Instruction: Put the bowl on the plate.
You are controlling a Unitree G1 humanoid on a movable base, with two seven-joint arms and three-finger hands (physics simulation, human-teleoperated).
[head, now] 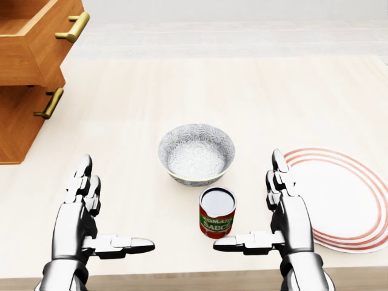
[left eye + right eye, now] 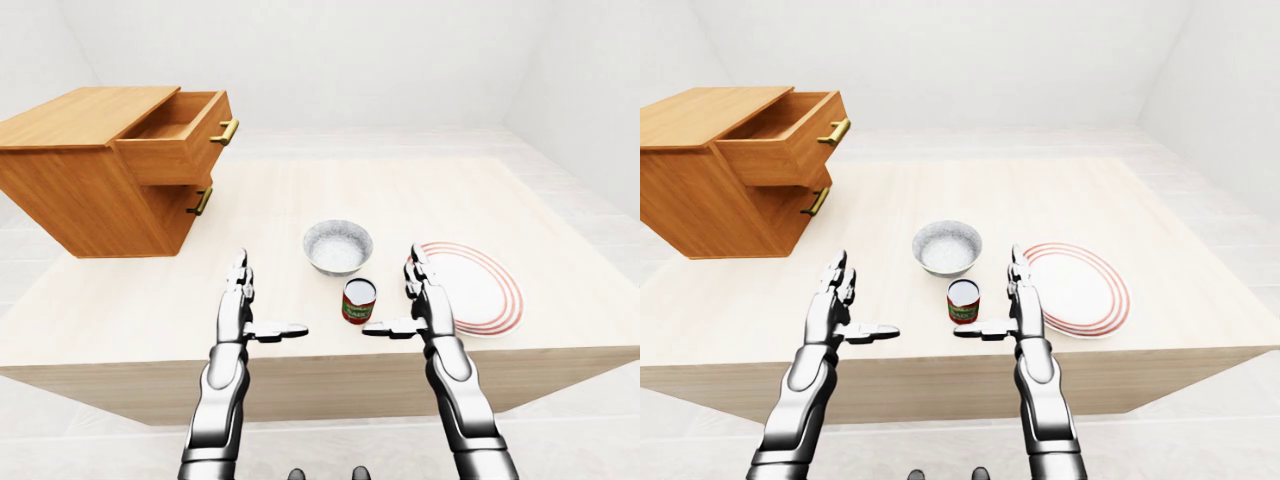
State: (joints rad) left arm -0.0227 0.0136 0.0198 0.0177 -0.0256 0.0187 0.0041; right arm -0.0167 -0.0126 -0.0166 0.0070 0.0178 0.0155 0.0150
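The left robot hand is fully open. Its fingers are stretched straight away from the robot and its thumb sticks out sideways toward the other hand. It holds nothing and touches nothing, and it hovers over the near edge of the tabletop. The right robot hand is open in the mirrored way, with its thumb pointing toward the left robot hand, and it is also empty.

Between the two hands, much closer to the right one, a tomato sauce can stands upright. The tip of the right thumb is just beside it, but I cannot tell if they touch.

Just beyond the can, farther from the robot than both hands, the bowl sits upright and empty on the tabletop. It is near the can and apart from the plate.

The plate is white with red rings and lies flat just at the outer side of the right robot hand, with nothing on it.

Well beyond the left robot hand, at its outer side, stands a wooden cabinet with its upper drawer pulled open.
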